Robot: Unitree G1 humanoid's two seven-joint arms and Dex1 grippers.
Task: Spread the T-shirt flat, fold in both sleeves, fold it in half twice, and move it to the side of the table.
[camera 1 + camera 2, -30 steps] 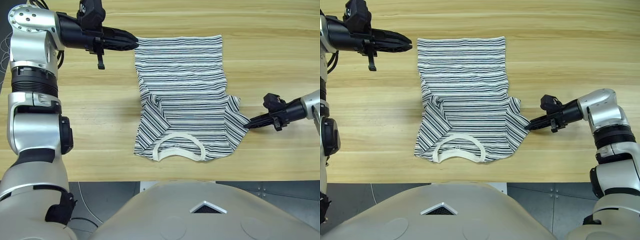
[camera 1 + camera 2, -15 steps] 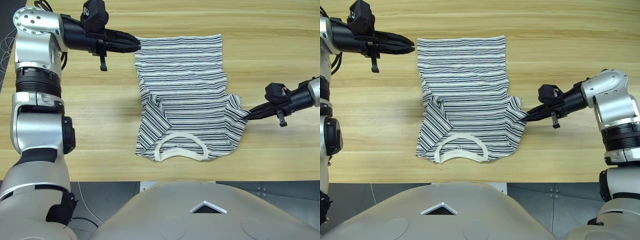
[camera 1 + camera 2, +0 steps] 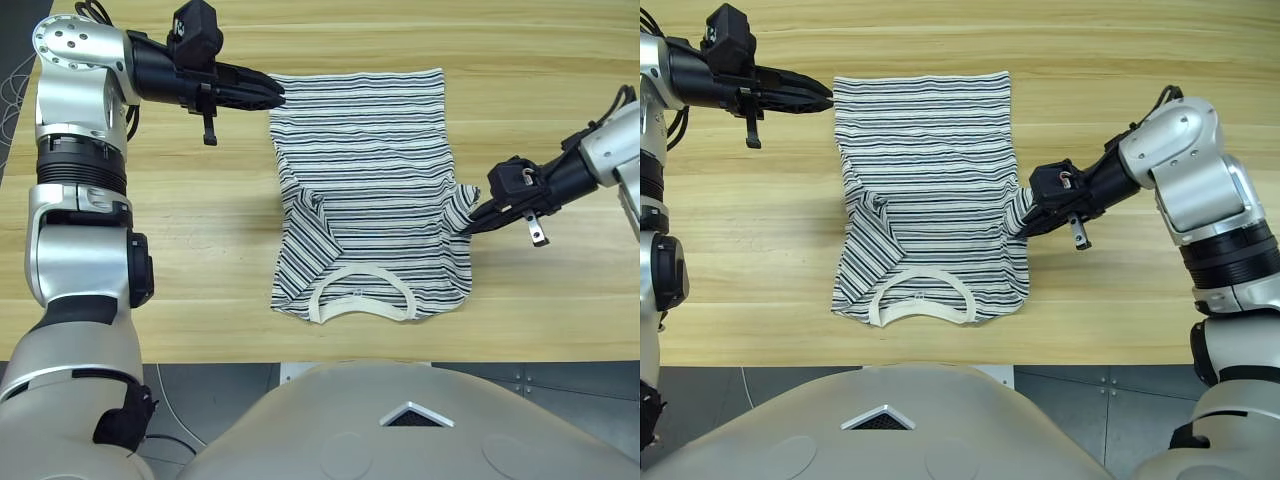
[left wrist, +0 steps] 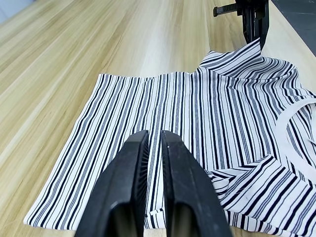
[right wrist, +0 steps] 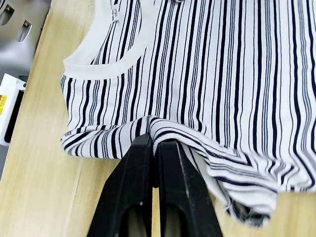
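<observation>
1 striped T-shirt (image 3: 365, 160) lies on the wooden bench (image 3: 560, 90), its white collar (image 3: 318, 305) toward the robot and its hem (image 3: 360, 78) at the far end. The body lies mostly flat, with light wrinkles across the stripes. On the robot's left side, the left sleeve (image 3: 305, 215) is turned in over the body and a little rumpled.

The right claw (image 3: 468, 228) is at the shirt's right edge, clamped on the right sleeve (image 3: 462, 203). The sleeve is raised off the bench and drawn in toward the body. In the right wrist view, the 2 black fingers (image 5: 131, 187) press together with a fold of striped cloth caught at their tips, and the collar lies just beyond.

The left claw (image 3: 277, 95) sits at the far left corner of the hem, well above the bench. In the left wrist view its 2 fingers (image 4: 126, 187) are drawn almost together, with a thin slit between them. Their tips are over the corner of the cloth, and they do not nip it. The 2 claws are well apart, on opposite sides of the shirt.
</observation>
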